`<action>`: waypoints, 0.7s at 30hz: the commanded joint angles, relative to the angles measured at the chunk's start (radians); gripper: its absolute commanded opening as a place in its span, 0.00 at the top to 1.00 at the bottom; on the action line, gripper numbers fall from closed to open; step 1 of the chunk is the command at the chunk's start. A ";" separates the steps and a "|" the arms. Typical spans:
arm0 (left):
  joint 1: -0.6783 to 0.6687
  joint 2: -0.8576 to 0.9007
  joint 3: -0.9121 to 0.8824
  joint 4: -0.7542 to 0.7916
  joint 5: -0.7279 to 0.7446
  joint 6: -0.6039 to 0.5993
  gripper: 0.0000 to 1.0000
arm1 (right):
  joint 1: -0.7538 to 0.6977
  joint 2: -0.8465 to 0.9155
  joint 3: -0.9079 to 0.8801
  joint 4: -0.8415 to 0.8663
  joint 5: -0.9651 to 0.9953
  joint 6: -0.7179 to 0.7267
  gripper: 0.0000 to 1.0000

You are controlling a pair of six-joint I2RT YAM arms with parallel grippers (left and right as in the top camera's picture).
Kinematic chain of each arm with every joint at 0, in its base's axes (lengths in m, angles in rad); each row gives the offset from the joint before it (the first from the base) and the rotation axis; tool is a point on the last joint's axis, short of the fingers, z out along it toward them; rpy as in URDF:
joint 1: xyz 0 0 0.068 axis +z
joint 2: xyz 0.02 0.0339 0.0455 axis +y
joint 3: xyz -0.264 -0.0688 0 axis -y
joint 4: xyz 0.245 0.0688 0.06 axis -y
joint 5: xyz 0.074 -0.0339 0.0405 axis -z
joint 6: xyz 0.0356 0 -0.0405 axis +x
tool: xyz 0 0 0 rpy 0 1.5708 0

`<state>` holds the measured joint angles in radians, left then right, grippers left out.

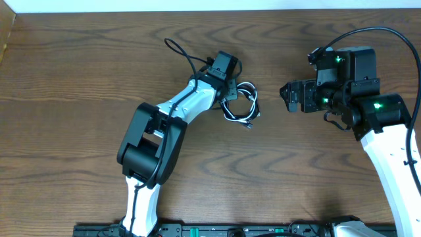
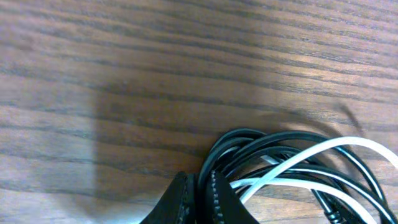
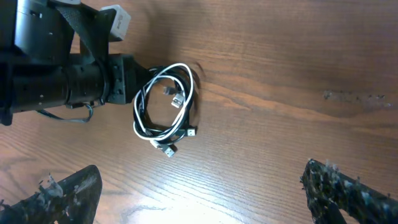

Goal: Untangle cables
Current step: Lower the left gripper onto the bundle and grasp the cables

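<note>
Thin, glossy white and black cables (image 3: 163,111) lie in one small tangled coil, tiny plugs showing, on the wood-grain tabletop (image 3: 292,68). The left end effector (image 2: 197,186) has its ridged fingers (image 2: 219,198) pressed together at the coil's rim, and I cannot tell whether they pinch a strand. The right end effector (image 3: 200,180) is spread wide, well apart from the coil.

Cables (image 1: 242,105) lie in one coil on the table (image 1: 79,79), approx. mid-table, a bit toward the far edge. L gripper (image 2: 198,194) sits at the coil's left side, tips touching it. R gripper (image 1: 289,97) is right of the coil, apart from it.
</note>
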<state>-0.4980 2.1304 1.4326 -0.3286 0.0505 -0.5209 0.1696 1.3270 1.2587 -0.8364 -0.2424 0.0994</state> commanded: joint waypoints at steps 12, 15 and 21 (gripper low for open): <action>-0.022 0.026 -0.008 -0.029 0.150 0.130 0.93 | 0.008 0.007 0.006 0.006 0.004 0.009 0.01; -0.023 -0.054 -0.008 -0.045 0.152 0.196 0.93 | 0.008 0.007 0.006 0.009 0.004 0.010 0.01; -0.023 -0.280 -0.008 -0.074 0.360 0.284 0.93 | 0.008 0.007 0.006 0.043 0.004 0.031 0.01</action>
<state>-0.5175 2.0006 1.4200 -0.3973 0.2382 -0.3222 0.1696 1.3273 1.2587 -0.7975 -0.2420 0.1047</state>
